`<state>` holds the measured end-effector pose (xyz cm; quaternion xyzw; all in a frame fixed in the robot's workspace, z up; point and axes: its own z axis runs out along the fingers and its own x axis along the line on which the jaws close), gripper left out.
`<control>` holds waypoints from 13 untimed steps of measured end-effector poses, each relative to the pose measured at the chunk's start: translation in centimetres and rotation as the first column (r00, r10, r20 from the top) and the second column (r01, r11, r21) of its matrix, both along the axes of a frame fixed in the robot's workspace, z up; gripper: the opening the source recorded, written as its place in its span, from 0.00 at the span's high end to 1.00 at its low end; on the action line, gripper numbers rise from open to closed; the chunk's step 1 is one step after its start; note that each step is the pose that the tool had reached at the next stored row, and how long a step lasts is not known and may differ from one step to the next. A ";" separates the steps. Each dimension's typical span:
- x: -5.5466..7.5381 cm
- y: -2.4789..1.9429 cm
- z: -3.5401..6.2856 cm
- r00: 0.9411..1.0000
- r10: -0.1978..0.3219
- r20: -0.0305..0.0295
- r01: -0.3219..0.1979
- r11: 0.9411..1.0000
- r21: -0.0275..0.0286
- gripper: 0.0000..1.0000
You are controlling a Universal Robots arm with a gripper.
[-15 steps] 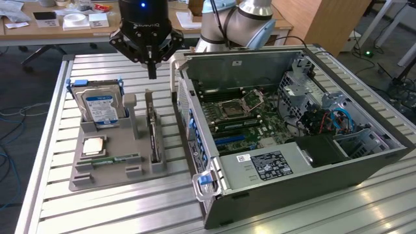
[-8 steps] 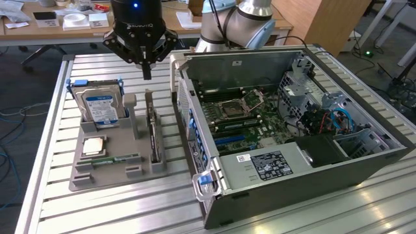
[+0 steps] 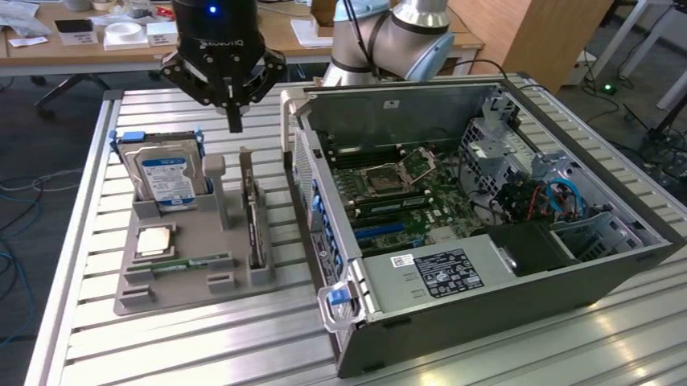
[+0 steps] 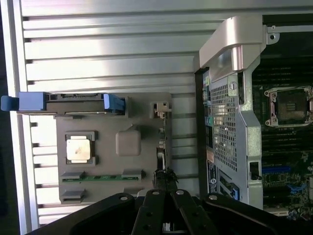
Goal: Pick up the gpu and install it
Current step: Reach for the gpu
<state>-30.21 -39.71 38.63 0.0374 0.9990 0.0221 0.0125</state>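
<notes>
Hovering with its fingers pinched shut and empty, the gripper (image 3: 234, 122) sat right above the gpu (image 3: 254, 221). The card stood on edge in its slot of the grey parts holder (image 3: 145, 301), near the hard drive (image 3: 166, 177). So nothing was picked up yet, and the install into the open PC case (image 3: 580, 281) looked all left to do. Slatted aluminium table (image 3: 193, 354), with cluttered office desks (image 3: 64, 52) behind.

Bright room light. Table (image 3: 193, 346) slats shine, w/ big white glare on them in wrist view; that pic looks a bit blue. Inside of PC case (image 3: 516, 301) is darker, soft shadows.
</notes>
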 end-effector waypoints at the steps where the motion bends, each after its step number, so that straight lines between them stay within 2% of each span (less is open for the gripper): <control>1: -0.1 0.00 -0.01 1.000 0.000 0.000 0.000 1.000 0.000 0.89; 9: -0.3 -0.02 -0.02 1.000 0.000 0.000 0.000 1.000 0.000 0.89; 13: -0.3 -0.60 -0.03 1.000 0.000 0.000 0.000 1.000 -0.001 0.89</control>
